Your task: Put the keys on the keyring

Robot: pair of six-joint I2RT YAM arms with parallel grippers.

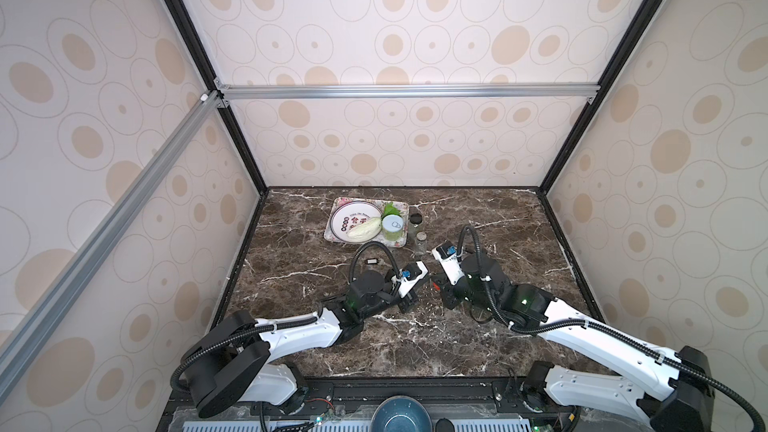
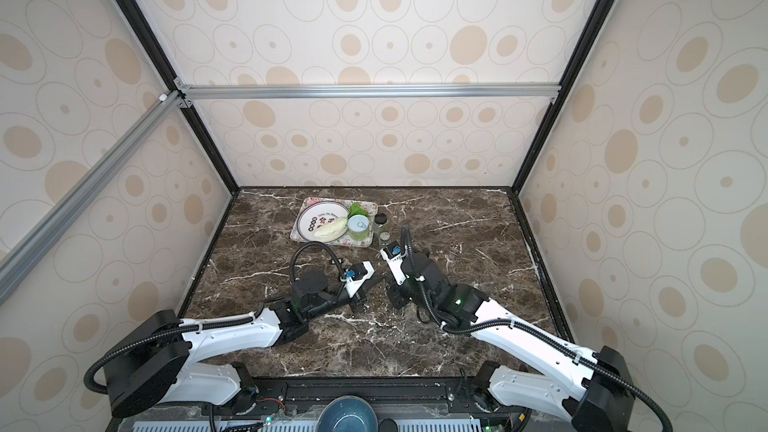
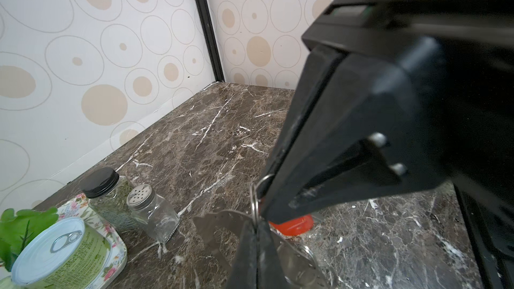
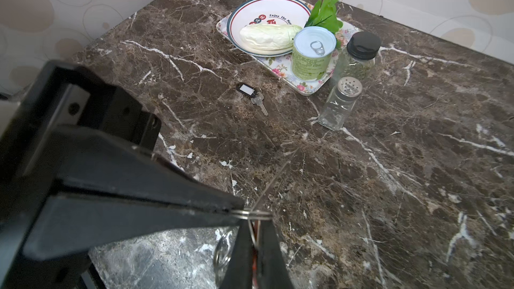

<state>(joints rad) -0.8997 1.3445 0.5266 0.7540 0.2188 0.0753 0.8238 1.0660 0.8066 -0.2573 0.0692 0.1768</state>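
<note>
While the black key (image 4: 252, 95) waits on the tabletop (image 4: 361, 176), left jaws and right jaws clamp the keyring (image 4: 260, 214) crosswise — likely prying its coil for the red key (image 3: 294, 223).

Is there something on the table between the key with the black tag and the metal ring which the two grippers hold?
Nothing visible does. In the right wrist view, only bare table lies between the black-tagged key and the metal ring that the left gripper and right gripper pinch. The shaker and tray stand aside.
</note>
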